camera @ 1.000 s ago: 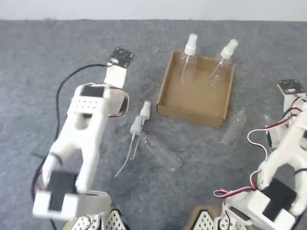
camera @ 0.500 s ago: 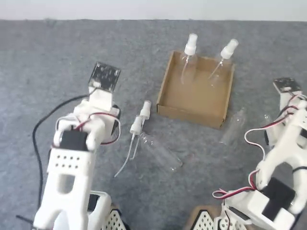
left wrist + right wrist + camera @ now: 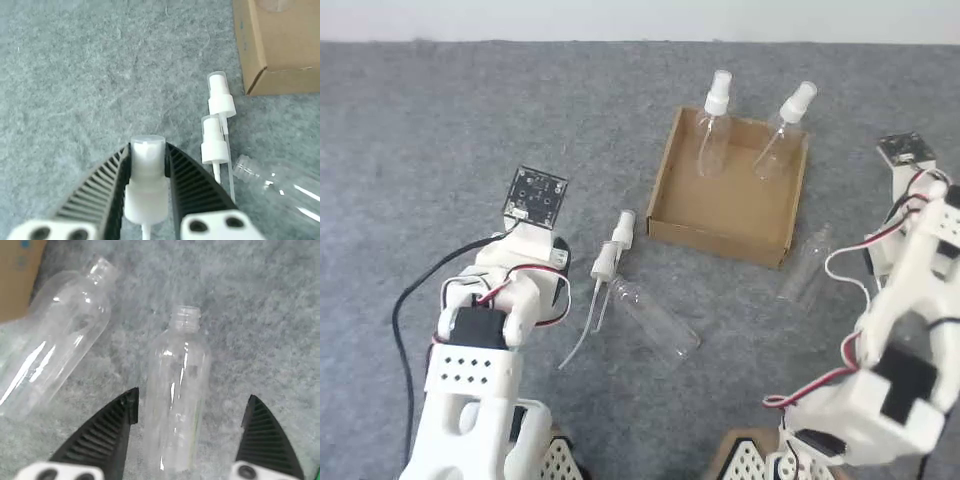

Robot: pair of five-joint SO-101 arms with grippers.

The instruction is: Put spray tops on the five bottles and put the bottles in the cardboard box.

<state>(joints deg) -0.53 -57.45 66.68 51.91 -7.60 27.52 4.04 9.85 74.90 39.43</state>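
**High view.** The cardboard box (image 3: 716, 240) sits at the far centre of the table. Two capped bottles (image 3: 713, 128) lean against its far wall. Near-left of the box lie two loose spray tops (image 3: 612, 250), and just nearer than these an uncapped bottle (image 3: 655, 318) lies on its side. A second uncapped bottle (image 3: 807, 264) lies just right of the box. Judged from this layout, three bottles remain to be capped.

**Left wrist view.** The left gripper (image 3: 147, 146) is clamped on a spray top (image 3: 146, 182), with the jaws bearing on both sides of its head. The grip looks centred. Keep it firm, because the dip tube hanging from the cap needs a steady aim.

**Right wrist view.** The right gripper (image 3: 192, 396) is spread wide — one jaw on each side of a third uncapped bottle (image 3: 181, 390), neither touching it. This bottle lies on the table beside the one next to the box, its open neck pointing away from the gripper.

**Procedure, as judged.**
1. Lower the right jaws around the middle of the body, not the neck, and close gently, since the thin clear wall will likely flex or slip.
2. Lift the bottle and turn its mouth toward the held top.
3. Feed the tube in first — then seat the cap squarely.
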